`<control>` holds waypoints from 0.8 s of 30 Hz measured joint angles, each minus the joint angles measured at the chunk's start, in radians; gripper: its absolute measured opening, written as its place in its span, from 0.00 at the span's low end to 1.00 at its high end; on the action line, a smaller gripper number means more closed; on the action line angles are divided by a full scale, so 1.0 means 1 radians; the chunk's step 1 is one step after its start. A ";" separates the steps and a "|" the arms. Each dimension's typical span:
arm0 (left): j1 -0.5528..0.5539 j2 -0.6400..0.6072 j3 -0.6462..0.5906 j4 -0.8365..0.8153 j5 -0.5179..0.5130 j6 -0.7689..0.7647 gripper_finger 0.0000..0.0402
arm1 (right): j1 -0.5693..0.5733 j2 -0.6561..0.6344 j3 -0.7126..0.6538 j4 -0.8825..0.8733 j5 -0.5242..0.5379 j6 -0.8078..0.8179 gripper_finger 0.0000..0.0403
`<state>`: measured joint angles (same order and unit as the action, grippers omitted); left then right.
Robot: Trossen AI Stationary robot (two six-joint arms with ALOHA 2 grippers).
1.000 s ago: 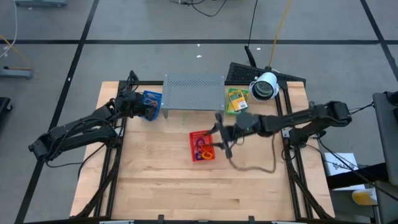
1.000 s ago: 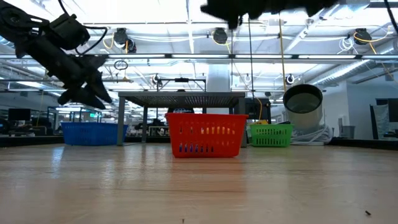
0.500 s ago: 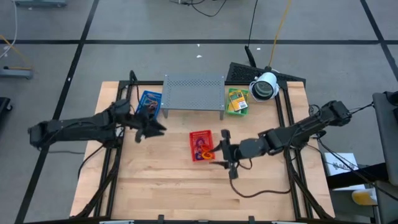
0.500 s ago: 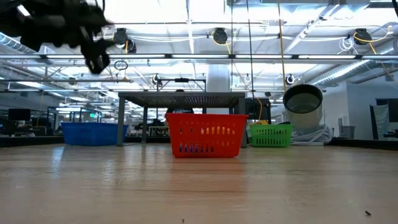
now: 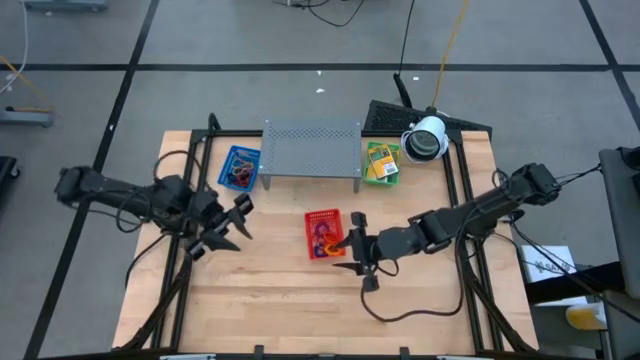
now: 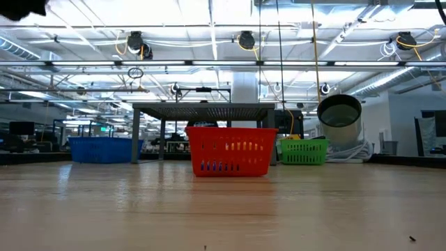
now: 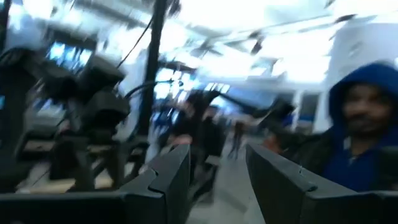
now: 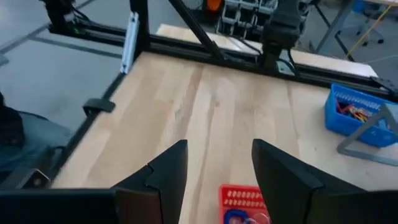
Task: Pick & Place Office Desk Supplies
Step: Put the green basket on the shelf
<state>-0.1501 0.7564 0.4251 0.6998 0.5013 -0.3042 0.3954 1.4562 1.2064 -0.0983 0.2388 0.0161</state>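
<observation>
Coloured rubber bands lie in the red basket (image 5: 323,236) at mid-table and in the blue basket (image 5: 240,167) at the far left. Yellow-and-green packets (image 5: 380,160) lie in the green basket at the far right. My right gripper (image 5: 350,252) hovers open just right of the red basket (image 8: 245,200), which shows low between its fingers, with nothing held. My left gripper (image 5: 232,225) hangs open above the bare wood left of the red basket. It is tipped up toward the room, with nothing between its fingers (image 7: 168,177).
A grey perforated rack (image 5: 312,148) stands at the far middle between the blue and green baskets. A white round lamp (image 5: 427,138) sits at the far right corner. A person in a blue hood (image 7: 360,124) shows beyond the table. Bare wood spreads across the near half.
My left gripper has left the blue basket, gone toward the table's near edge, risen, and tipped up from pointing down to a little above level. My right gripper has drawn from over the red basket toward the near edge and is still moving slowly. Both have stayed open.
</observation>
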 joint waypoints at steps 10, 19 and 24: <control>-0.010 0.227 0.504 -0.885 -0.272 0.225 0.41 | -0.074 0.002 0.000 -0.119 -0.005 0.003 0.42; -0.010 0.448 0.788 -1.399 -0.404 0.192 0.41 | -0.132 0.001 -0.002 -0.309 -0.087 0.055 0.42; -0.010 0.548 0.796 -1.413 -0.390 0.152 0.41 | -0.148 0.001 -0.024 -0.348 -0.159 0.094 0.42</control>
<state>-0.1600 1.3039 1.2209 -0.7128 0.1113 -0.1526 0.2470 1.4574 1.1829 -0.4458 0.0802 0.1106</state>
